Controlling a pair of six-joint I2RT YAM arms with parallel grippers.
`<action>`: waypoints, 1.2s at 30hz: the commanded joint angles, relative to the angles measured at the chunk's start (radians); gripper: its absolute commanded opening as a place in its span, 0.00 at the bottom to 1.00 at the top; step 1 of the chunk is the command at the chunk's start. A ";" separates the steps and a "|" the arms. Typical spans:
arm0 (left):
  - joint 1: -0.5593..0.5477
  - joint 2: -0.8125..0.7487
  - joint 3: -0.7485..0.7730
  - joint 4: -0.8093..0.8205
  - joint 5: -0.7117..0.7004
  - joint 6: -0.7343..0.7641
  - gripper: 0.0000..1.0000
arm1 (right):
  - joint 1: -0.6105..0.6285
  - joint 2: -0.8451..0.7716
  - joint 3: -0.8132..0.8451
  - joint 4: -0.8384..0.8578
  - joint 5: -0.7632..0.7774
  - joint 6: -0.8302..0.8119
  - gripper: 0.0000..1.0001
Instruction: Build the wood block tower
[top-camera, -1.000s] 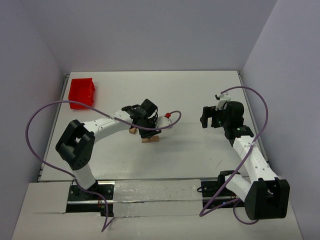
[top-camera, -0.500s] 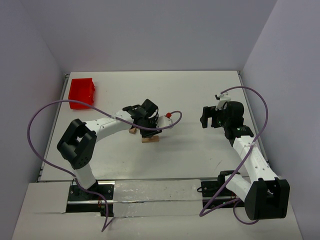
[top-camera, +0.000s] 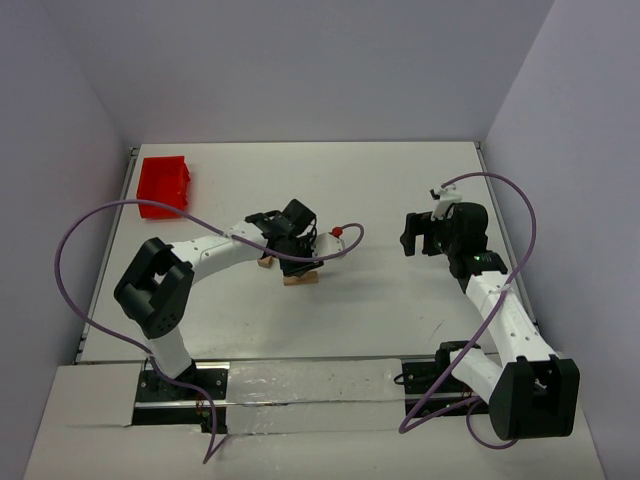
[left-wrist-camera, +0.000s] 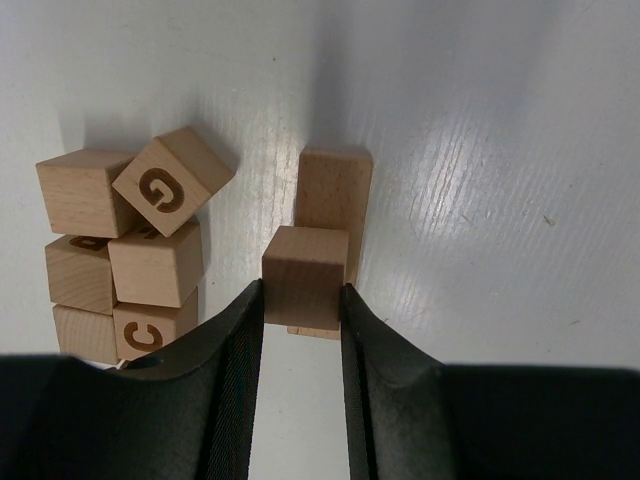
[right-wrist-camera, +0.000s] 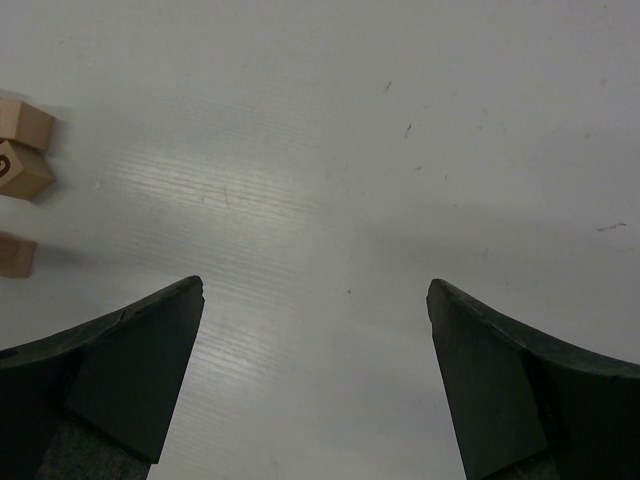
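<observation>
White table (top-camera: 400, 300) is seen from above. The right gripper (right-wrist-camera: 315, 295) is held wide and empty, well apart on the right. The wood block tower (left-wrist-camera: 335, 190) is found near the table's middle, directly beneath the left gripper (left-wrist-camera: 302, 300), between whose fingers one cube (left-wrist-camera: 305, 262) is pinched, to be lowered straight.

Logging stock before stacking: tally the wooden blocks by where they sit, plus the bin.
Loose blocks in the pile: 6
Gripped block in the left hand: 1
Blocks beneath it: at least 1, others hidden
Red bin: 1
Total: at least 9
</observation>
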 joint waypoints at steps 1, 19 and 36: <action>-0.008 0.003 -0.006 0.033 0.019 0.016 0.22 | -0.005 -0.008 0.053 0.007 0.011 -0.001 1.00; -0.006 0.006 -0.011 0.031 0.020 0.020 0.34 | -0.005 -0.008 0.054 0.005 0.013 -0.002 1.00; -0.008 -0.071 0.065 -0.056 0.051 0.019 0.99 | -0.005 0.007 0.055 0.008 0.006 0.007 1.00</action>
